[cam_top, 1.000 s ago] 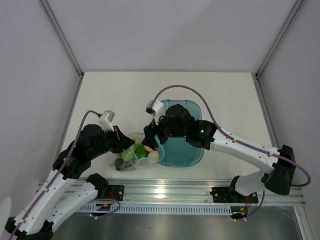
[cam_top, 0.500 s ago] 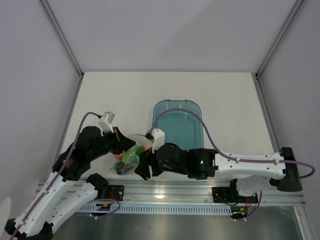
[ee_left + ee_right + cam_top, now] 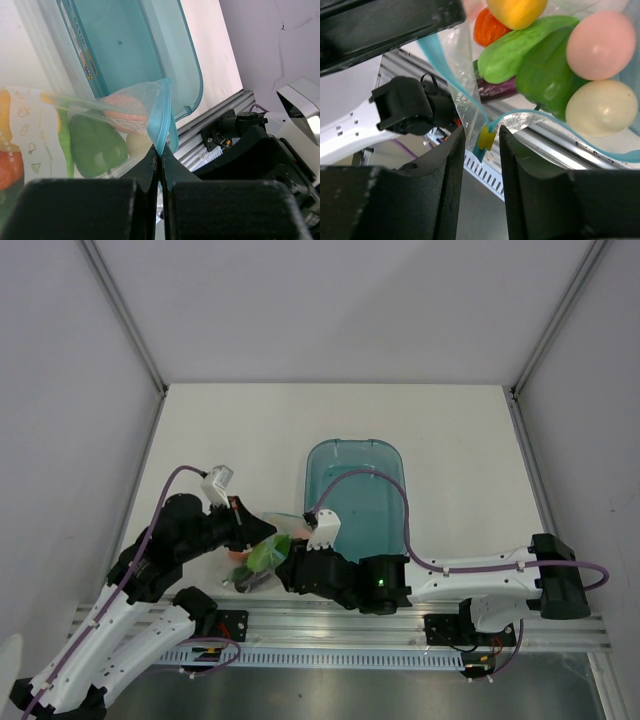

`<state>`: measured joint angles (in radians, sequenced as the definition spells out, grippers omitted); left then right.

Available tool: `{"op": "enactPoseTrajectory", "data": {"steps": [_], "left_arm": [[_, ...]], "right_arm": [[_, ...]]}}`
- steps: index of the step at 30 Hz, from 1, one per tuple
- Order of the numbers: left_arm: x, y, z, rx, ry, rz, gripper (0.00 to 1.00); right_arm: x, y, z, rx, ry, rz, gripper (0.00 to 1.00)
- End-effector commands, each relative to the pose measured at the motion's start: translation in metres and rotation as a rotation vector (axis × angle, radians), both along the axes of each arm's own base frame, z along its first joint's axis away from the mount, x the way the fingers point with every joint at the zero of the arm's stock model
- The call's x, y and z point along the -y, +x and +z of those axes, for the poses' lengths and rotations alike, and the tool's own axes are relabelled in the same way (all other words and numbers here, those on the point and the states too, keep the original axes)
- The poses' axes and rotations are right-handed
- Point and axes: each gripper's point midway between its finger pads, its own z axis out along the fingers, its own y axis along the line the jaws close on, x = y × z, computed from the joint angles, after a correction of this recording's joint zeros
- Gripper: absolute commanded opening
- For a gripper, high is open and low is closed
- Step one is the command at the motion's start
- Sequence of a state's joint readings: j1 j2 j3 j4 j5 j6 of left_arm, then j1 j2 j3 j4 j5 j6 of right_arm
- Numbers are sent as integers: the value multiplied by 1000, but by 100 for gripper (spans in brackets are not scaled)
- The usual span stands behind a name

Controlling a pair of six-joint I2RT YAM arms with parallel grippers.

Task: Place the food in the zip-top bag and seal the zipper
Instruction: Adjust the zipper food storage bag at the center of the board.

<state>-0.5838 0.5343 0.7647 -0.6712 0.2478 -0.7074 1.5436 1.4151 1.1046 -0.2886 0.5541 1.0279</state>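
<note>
The clear zip-top bag (image 3: 262,557) hangs between both grippers near the table's front edge. It holds the food: a green bell pepper (image 3: 547,75), a pale green pod (image 3: 520,47), a yellow piece (image 3: 517,10), a red-orange piece (image 3: 487,27), a pink egg (image 3: 600,45), a cream egg (image 3: 600,107) and a dark purple piece (image 3: 495,87). My left gripper (image 3: 161,156) is shut on the light blue zipper (image 3: 159,120) at the bag's corner. My right gripper (image 3: 480,145) is open, its fingers on either side of the zipper's yellow slider (image 3: 486,137). The mouth still gapes.
The teal translucent tray (image 3: 356,498) lies just behind the right arm, right of the bag. The aluminium rail (image 3: 330,625) and the arm bases run along the near edge under the bag. White walls enclose the table on three sides.
My right arm has swung from over the teal tray down to the near side and left, bringing its gripper to the bag's near end. My left gripper still holds the bag, slightly lifted.
</note>
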Motion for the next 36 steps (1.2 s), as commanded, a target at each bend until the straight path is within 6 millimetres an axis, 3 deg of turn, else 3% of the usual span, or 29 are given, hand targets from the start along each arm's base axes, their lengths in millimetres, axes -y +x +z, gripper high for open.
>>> {"op": "enactPoseTrajectory", "data": {"steps": [1,12,22,24,31,33,35,36], "left_arm": [[7,0,16,43,-60,-29,1],[11,-3,18,47,-76,-54,1],[8,-4,14,57,-58,-55,1],[6,-3,12,61,-46,-48,1],[-19,3,11,121,46,49,1],[-30,6,21,159,63,105,1],[-43,8,30,192,84,162,14],[-48,7,34,207,86,182,36]], "right_arm": [[0,17,28,39,130,-121,35],[2,29,23,70,110,-178,27],[8,37,15,72,70,-207,0],[9,37,14,87,50,-191,0],[-4,41,34,183,-47,-3,0],[-11,49,44,206,-71,61,0],[-18,56,52,223,-71,127,0],[-24,60,60,267,-85,172,0]]}}
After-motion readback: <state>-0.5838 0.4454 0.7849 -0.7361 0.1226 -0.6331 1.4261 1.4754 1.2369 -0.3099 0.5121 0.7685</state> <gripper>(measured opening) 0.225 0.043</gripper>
